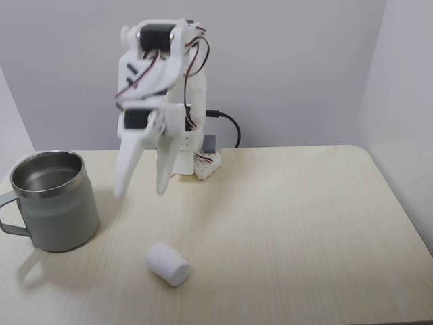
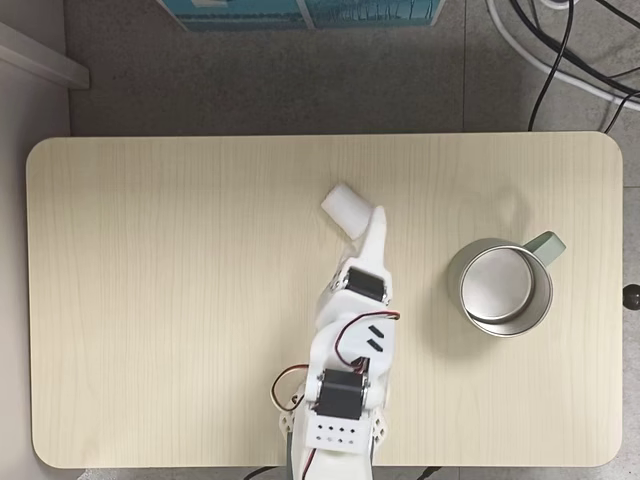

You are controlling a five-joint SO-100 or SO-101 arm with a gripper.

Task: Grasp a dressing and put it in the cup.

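The gripper (image 1: 141, 191) hung wide open and empty above the dressing (image 1: 168, 263), right of the cup (image 1: 57, 203).

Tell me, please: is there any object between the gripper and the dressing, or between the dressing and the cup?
Nothing visible stands in either path. The open gripper hangs above the table, the dressing lies on bare wood just below and in front of it, and only bare tabletop separates the dressing from the cup.

Pale matt wood-grain table (image 1: 291, 217); soft white cloth-like dressing (image 1: 167, 263); shiny steel-lined matt cup (image 1: 57, 201).
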